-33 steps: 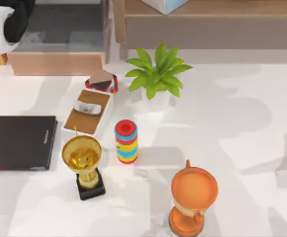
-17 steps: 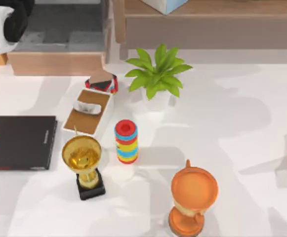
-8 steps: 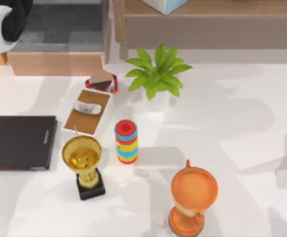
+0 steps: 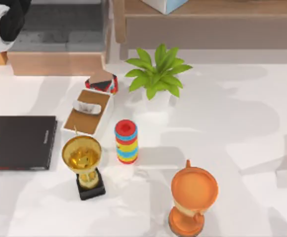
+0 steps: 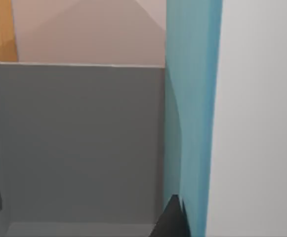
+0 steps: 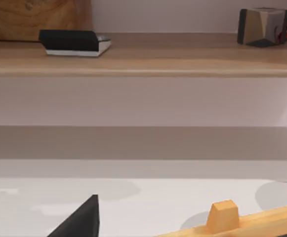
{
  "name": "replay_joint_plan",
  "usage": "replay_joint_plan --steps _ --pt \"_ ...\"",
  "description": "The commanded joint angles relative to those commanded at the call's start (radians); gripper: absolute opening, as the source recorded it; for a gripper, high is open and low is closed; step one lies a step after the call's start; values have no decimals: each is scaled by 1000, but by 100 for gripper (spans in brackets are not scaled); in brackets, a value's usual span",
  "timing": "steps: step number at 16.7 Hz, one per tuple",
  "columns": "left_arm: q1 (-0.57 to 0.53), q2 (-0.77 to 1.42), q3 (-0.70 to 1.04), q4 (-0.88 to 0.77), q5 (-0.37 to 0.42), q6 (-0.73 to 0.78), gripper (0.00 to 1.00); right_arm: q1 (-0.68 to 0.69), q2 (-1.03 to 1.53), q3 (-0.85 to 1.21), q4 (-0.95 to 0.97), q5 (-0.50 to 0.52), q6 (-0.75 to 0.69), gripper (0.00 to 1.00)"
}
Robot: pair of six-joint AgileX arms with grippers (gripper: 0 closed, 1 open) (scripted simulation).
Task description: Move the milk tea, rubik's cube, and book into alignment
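The book [image 4: 166,4], teal-blue with a pale side, is in the grey box at the far left, right in front of my left wrist camera. The milk tea and the rubik's cube are out of view. My left arm [image 4: 7,19] sits in the far left corner, close to the book. My left gripper [image 5: 172,221] shows as a dark tip in front of a grey box. My right gripper [image 6: 81,221] shows as a dark tip low over the white table, facing the shelf.
On the table stand a black slab [image 4: 17,142], a gold trophy [image 4: 82,157], a ring stack [image 4: 126,141], a plant [image 4: 157,74], a tissue tray [image 4: 88,112] and an orange cup [image 4: 192,197]. A dark-edged cube [image 6: 262,25] and a black pad [image 6: 74,42] rest on the shelf.
My left arm has shifted slightly up and to the left in the far left corner. Nothing on the table has moved.
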Motion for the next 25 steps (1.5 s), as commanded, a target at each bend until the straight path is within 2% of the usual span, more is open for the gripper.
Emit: replay_joint_plan --steps 2,5,8,11,18,21,25 --pt "-1 -23 -15 4 7 30 0 0 0 0 0 0 0 100" --pt "7 -108 -63 24 30 154 0 0 0 0 0 0 0 100" --pt "28 -223 -135 55 62 363 0 0 0 0 0 0 0 100" --pt "54 -340 -249 89 99 641 0 0 0 0 0 0 0 100" --pt "135 -543 -659 178 176 1207 0 0 0 0 0 0 0 100" --pt "171 -572 -870 206 195 1382 0 0 0 0 0 0 0 100" --pt "207 -550 -1127 223 211 1537 0 0 0 0 0 0 0 100"
